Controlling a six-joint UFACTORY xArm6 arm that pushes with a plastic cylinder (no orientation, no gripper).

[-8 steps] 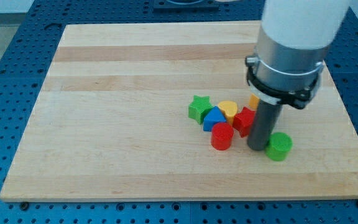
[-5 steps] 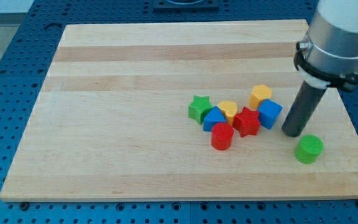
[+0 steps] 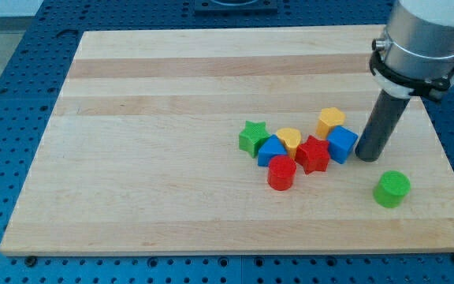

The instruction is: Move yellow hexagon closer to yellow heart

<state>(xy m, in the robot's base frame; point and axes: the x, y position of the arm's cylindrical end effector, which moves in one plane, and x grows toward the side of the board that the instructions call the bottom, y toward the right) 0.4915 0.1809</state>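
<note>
My tip (image 3: 367,156), the bare lower end of the dark rod, carries nothing and sits on the pale wooden board (image 3: 148,118), just to the view's right of the blue cube-like block (image 3: 342,144), close to it though I cannot tell if it touches. Taking that blue block as the landmark: the yellow hexagon block (image 3: 330,121) sits just above it and a touch to the view's left, the red star block (image 3: 314,154) hugs its left side, and the yellow heart block (image 3: 289,140) lies beyond the red star, further left. A second blue block (image 3: 271,150), a red cylinder (image 3: 281,173) and a green star block (image 3: 252,136) crowd the heart's far side; a green cylinder (image 3: 391,188) stands apart, below and to the right.

The risk as I judge it: a push leftward from here catches the blue cube first, shunting the red star and the whole cluster, possibly nudging the heart away. The tip needs to get to the hexagon's right side instead.
</note>
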